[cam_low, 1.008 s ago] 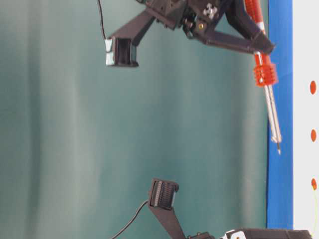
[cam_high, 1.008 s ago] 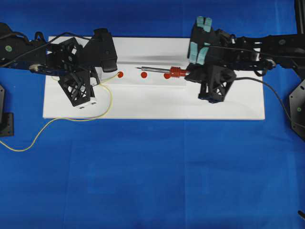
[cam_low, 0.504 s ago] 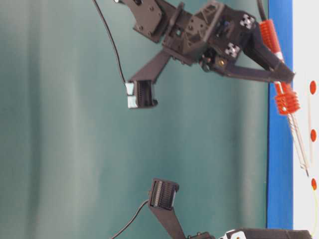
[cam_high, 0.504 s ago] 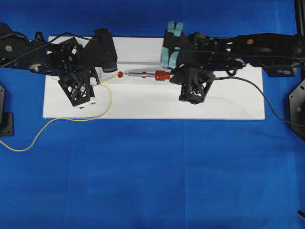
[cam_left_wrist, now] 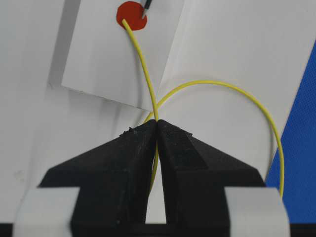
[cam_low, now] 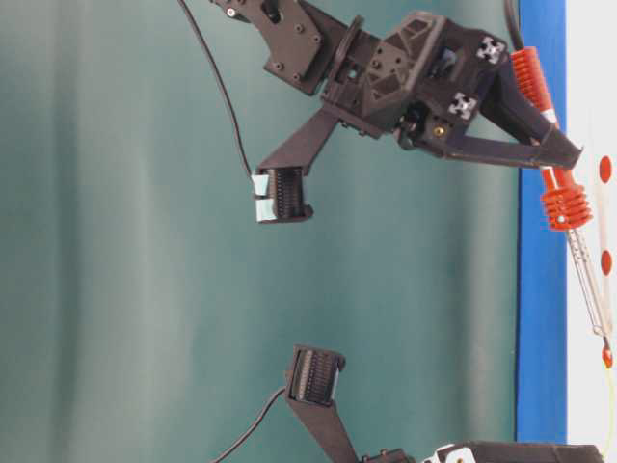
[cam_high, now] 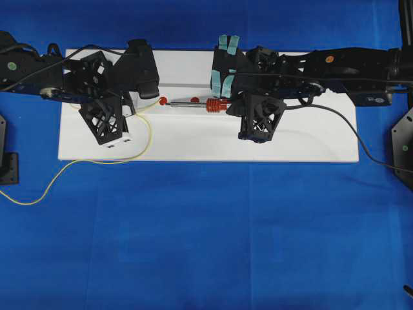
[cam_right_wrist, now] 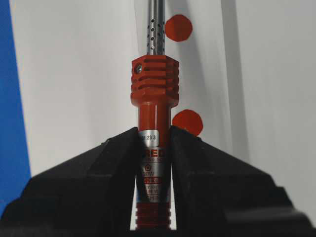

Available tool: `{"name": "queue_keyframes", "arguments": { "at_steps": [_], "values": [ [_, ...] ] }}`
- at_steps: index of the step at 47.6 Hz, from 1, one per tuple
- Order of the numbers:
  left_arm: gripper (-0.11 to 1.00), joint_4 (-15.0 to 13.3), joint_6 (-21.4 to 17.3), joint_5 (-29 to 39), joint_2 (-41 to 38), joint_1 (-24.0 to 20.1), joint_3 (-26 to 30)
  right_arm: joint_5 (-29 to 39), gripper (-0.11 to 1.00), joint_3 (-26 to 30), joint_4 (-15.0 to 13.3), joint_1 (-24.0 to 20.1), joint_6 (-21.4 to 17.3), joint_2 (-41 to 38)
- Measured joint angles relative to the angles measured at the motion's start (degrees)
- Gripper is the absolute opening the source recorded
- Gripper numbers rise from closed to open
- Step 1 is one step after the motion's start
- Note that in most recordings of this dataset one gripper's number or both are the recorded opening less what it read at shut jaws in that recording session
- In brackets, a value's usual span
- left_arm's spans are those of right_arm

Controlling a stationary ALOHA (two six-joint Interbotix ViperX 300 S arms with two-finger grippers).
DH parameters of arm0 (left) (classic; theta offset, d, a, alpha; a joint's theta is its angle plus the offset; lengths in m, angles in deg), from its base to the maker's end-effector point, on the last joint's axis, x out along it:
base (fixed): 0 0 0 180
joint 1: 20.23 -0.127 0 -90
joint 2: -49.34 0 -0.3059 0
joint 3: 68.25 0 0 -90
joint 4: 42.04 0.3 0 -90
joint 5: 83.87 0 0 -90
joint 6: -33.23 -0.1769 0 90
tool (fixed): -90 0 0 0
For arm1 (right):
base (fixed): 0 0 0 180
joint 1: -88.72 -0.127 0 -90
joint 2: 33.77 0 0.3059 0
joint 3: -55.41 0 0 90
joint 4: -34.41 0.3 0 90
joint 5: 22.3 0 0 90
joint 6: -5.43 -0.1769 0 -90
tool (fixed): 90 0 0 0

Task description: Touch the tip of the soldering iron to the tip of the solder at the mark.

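Iron (cam_right_wrist: 154,94): red ribbed collar, silver shaft, tip at 1 o'clock on the red mark (cam_left_wrist: 132,16). My right pincer (cam_right_wrist: 154,148) clamps its handle. Left pincer (cam_left_wrist: 157,129) pinches yellow solder (cam_left_wrist: 143,69), whose end lies on the mark.

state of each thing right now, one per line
left gripper: jaws shut on the solder
right gripper: jaws shut on the soldering iron's handle
solder: tip lies on the red mark
soldering iron: held, tip at the red mark's edge beside the solder tip; contact unclear
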State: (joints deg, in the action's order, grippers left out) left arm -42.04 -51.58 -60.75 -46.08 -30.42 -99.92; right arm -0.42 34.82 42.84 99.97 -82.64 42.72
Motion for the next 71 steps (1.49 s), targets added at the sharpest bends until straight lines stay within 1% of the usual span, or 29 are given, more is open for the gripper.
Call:
{"name": "queue_keyframes", "arguments": {
  "at_steps": [12, 30, 42, 71],
  "values": [
    [0.03, 0.0, 0.1, 0.0, 0.0, 0.0, 0.0, 0.1, 0.06, 0.4, -0.4, 0.1, 0.0, -0.4],
    [0.03, 0.1, 0.1, 0.0, 0.0, 0.1, 0.0, 0.1, 0.06, 0.4, -0.4, 0.4, 0.0, -0.4],
    [0.03, 0.1, -0.4, 0.5, -0.8, 0.7, 1.2, 0.2, 0.06, 0.4, -0.4, 0.4, 0.0, -0.4],
    [0.03, 0.0, 0.2, 1.4, -0.8, 0.7, 1.1, 0.3, 0.06, 0.4, -0.4, 0.4, 0.0, -0.4]
  ]
}}
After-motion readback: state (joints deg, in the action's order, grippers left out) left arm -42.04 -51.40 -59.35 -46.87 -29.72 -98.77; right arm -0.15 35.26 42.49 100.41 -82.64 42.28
